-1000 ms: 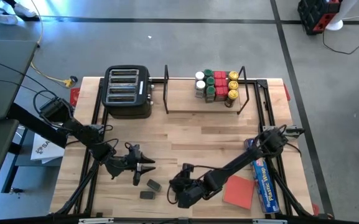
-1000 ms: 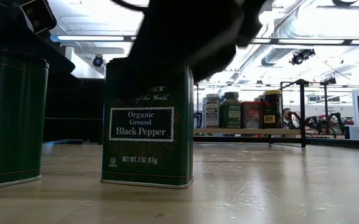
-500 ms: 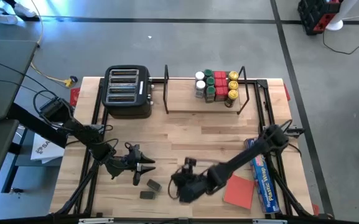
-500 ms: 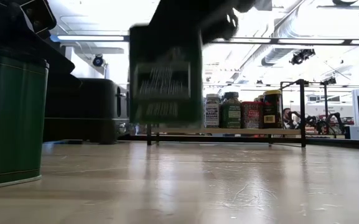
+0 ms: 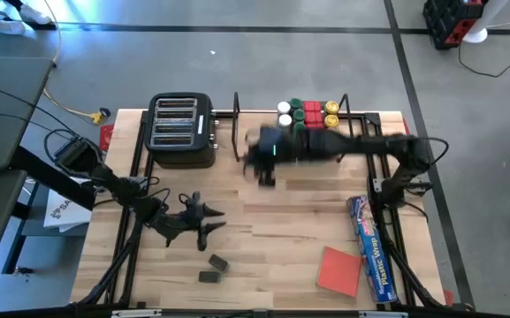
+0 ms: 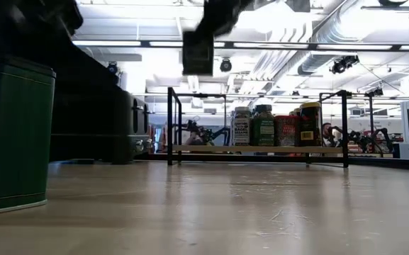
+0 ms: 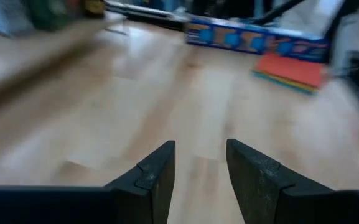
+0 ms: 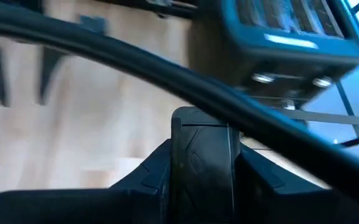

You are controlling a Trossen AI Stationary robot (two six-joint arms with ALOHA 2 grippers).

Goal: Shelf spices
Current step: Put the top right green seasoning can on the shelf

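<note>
Carrying | right gripper [image 5: 263,161] clenched on dark tin [image 8: 202,163], above shelf [image 5: 255,157] | left gripper [image 7: 199,163] released, empty | risk: tin hits upright wire loop, slips

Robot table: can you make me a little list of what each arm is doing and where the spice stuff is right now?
right gripper: shut on a dark spice tin, carried in the air by the shelf's empty end
left gripper: open, holding nothing, low over the wood near the front
shelf: jars bunched at one end
spice jars: white, green, red, yellow tops
tins left on table: two, near the front
toaster: beside the shelf
</note>
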